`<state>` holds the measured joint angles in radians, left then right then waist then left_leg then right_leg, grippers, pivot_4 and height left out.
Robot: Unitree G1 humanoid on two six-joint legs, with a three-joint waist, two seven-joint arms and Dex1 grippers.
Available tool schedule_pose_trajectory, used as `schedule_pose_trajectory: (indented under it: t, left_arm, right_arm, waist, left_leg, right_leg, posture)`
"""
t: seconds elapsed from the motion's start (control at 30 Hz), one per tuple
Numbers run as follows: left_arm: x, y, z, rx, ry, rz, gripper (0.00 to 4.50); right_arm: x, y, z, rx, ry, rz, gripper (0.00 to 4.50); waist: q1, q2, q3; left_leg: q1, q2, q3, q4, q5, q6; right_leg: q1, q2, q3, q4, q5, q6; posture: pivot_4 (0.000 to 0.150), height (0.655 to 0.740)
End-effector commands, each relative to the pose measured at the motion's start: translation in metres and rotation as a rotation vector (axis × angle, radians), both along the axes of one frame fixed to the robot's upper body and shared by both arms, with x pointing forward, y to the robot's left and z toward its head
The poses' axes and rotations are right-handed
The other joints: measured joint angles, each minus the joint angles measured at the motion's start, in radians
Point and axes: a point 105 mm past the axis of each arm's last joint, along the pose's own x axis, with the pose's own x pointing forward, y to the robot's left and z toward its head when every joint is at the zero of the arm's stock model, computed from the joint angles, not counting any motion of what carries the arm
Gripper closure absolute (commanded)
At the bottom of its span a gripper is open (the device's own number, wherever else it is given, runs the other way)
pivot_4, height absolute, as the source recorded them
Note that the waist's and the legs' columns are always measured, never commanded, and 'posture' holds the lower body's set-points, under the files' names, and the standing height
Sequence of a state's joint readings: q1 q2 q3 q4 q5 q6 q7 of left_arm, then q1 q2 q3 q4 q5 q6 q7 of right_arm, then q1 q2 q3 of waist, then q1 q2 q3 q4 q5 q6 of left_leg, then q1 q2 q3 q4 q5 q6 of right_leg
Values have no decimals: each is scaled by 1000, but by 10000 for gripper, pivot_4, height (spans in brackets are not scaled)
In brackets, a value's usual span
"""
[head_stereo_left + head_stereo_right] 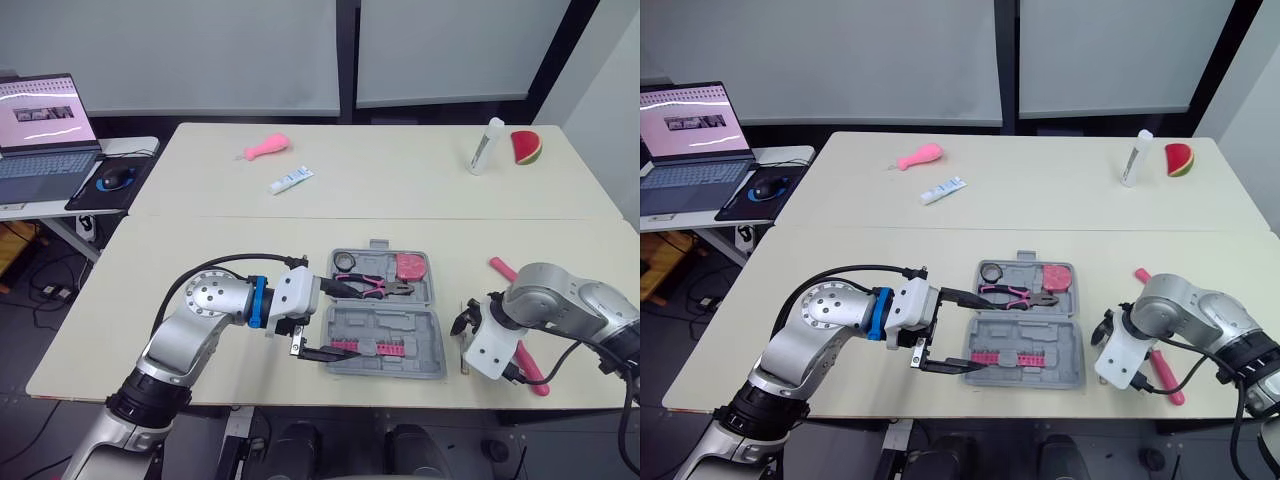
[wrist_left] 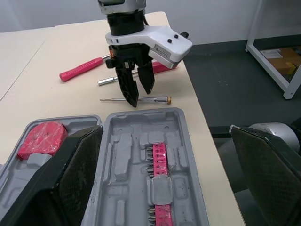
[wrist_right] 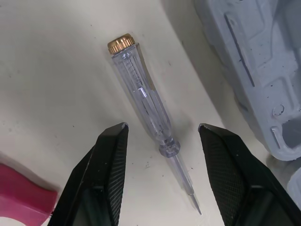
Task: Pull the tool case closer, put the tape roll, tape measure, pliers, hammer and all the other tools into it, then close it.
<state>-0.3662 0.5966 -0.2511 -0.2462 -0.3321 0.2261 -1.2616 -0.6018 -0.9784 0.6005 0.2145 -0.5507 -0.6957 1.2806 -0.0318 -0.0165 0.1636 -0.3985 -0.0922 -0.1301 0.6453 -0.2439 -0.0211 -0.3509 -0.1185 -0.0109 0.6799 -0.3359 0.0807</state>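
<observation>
Right gripper (image 3: 162, 131): fingers spread, holding nothing, hanging over the screwdriver (image 3: 145, 107). One finger sits on each side of it, about where the clear handle meets the blade.

Left gripper (image 1: 333, 320): also spread and holding nothing, at the left end of the open case (image 2: 126, 155).

Position: the screwdriver lies flat on the table (image 1: 200, 260) near its front edge. It is just beside the right end of the case, between the case and the hammer (image 2: 83, 68).

Axis: it runs front to back, roughly along that end of the case. The brass cap points to the front edge and the tip to the far edge.

Risks, my judgement:
- The handle is round and slick. A squeeze off its middle could roll it or squirt it out.
- Closing on the thin blade would give a weak pinch, and it could pivot.
- Coming down too low would scrape my fingertips on the table.
- A nudge could send it towards the hammer or the front edge.
</observation>
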Motion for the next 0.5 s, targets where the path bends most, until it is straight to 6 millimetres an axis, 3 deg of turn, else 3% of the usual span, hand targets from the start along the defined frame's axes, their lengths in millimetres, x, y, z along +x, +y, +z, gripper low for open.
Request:
schedule_pose_trajectory:
  t: [0.03, 0.3, 0.5]
  left_arm:
    - [-4, -2, 8, -16, -26, -13, 0]
    - [-5, -2, 7, -15, -22, -4, 0]
    - [-3, -4, 5, -16, -22, -8, 0]
  right_arm:
    - [4, -2, 3, -28, -12, 16, 21477]
    - [8, 0, 0, -5, -13, 1, 33846]
    - [12, -1, 6, 10, -34, -17, 40403]
  waist:
    - [0, 0, 0]
    - [-1, 0, 0]
    - [-1, 0, 0]
  left_leg:
    - [0, 0, 0, 0, 0, 0]
    - [0, 0, 0, 0, 0, 0]
    - [0, 0, 0, 0, 0, 0]
  right_leg:
    - [0, 0, 0, 0, 0, 0]
    - [0, 0, 0, 0, 0, 0]
    - [0, 0, 0, 0, 0, 0]
  posture:
    - [1500, 7400]
    - [1500, 7400]
    - [1500, 7400]
